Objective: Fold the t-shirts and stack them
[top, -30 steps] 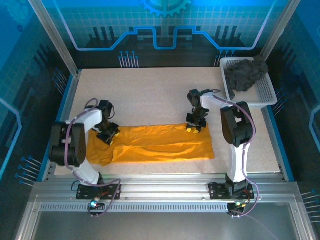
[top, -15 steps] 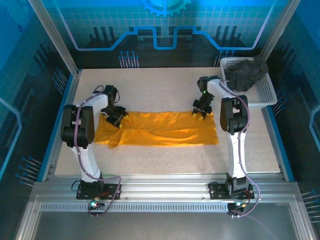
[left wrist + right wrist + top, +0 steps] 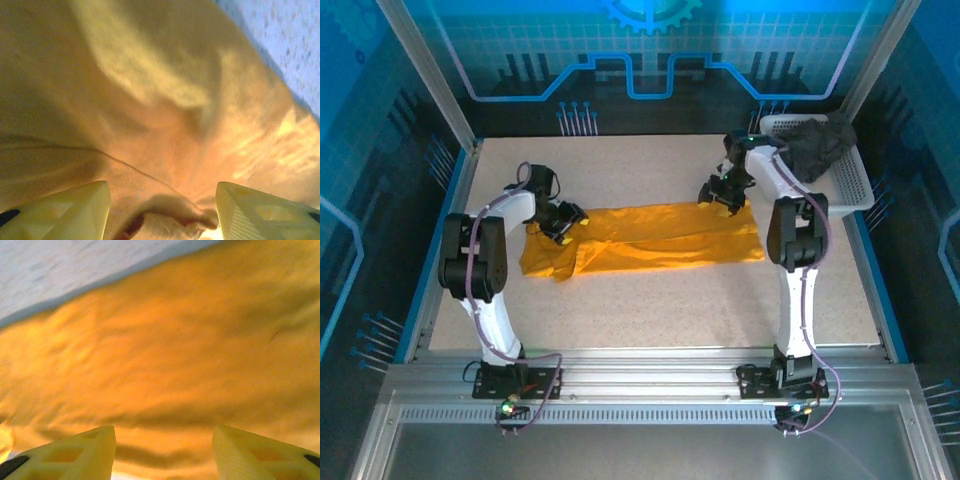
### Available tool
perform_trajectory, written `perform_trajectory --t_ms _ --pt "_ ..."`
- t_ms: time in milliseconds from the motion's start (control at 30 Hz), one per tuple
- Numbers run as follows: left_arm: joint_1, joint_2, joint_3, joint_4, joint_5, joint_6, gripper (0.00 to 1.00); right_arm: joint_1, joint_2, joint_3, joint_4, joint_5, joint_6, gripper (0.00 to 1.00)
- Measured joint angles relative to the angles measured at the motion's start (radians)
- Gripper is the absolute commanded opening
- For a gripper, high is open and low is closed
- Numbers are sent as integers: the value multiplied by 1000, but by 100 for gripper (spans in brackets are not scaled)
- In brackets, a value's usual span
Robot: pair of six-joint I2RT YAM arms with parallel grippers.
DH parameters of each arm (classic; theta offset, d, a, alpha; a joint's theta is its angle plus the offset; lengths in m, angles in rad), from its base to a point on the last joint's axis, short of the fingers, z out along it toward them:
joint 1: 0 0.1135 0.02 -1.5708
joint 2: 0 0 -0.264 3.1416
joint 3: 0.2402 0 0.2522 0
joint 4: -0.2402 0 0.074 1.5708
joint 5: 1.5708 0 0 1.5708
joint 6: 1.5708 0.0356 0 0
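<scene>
The orange-yellow t-shirt (image 3: 660,240) lies as a long folded strip across the middle of the table, bunched at its left end. My left gripper (image 3: 568,225) sits over the strip's far left corner. Its jaws stand open above the cloth (image 3: 150,100), with a loose rumpled fold lying between the fingertips (image 3: 60,210). My right gripper (image 3: 718,198) is at the strip's far right corner, open over smooth orange cloth (image 3: 175,340). The charcoal grey t-shirt (image 3: 815,148) is crumpled in the basket.
The white mesh basket (image 3: 850,185) stands at the far right corner of the speckled table (image 3: 620,170), close to the right arm. Bare tabletop shows beyond the shirt's far edge (image 3: 60,265) and in front of the strip. Metal frame rails border the table.
Both grippers moved toward the far side of the table and the orange shirt shifted that way with them. Both sets of jaws have widened from partly open to about half open.
</scene>
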Motion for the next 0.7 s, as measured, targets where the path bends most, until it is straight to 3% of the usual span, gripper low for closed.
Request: perform_trajectory --t_ms 133,333,700 --pt "-21 -10 -41 38 44 85 59 48 -238 -163 69 -55 -6 55" --pt "-86 -19 -77 74 71 153 59 90 -454 -336 112 -101 6 55" --pt "-240 -188 -268 121 93 127 57 89 -588 -496 129 -111 29 54"
